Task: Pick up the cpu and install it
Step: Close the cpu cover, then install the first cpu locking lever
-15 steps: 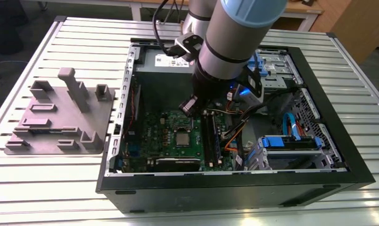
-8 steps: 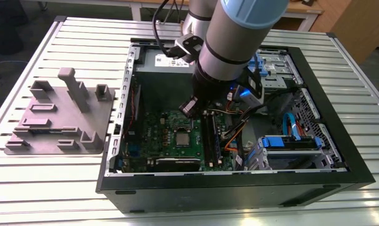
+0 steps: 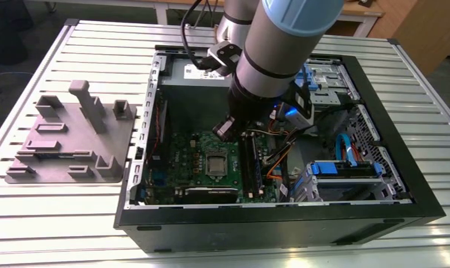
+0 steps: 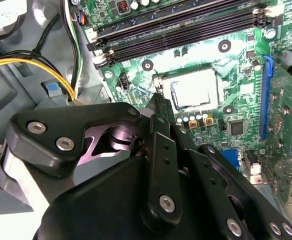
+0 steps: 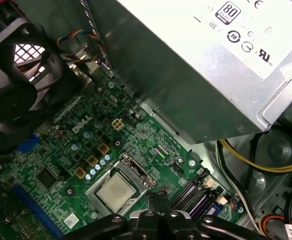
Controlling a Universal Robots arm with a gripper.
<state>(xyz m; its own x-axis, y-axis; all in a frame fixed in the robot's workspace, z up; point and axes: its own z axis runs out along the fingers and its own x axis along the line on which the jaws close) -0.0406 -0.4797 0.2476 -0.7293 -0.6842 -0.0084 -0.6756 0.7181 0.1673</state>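
Observation:
The cpu [image 5: 117, 192] is a small silvery-grey square lying flat in the socket of the green motherboard [image 5: 81, 150], inside the open computer case [image 3: 269, 223]. It glares bright in the second wrist view [image 4: 195, 89] and shows as a pale square in the exterior view [image 3: 214, 162]. My gripper [image 3: 226, 129] hangs above the board just beside the socket's corner, apart from the cpu. Its black fingers [image 5: 155, 197] meet at a narrow tip [image 4: 158, 100], shut with nothing between them.
A grey power supply box [image 5: 200, 65] stands close by the gripper. A black fan [image 5: 11, 100], memory slots [image 4: 185, 25], yellow cables [image 4: 36, 62] and a blue drive caddy [image 3: 344, 167] crowd the case. A grey fixture tray [image 3: 68, 139] lies at the exterior view's left.

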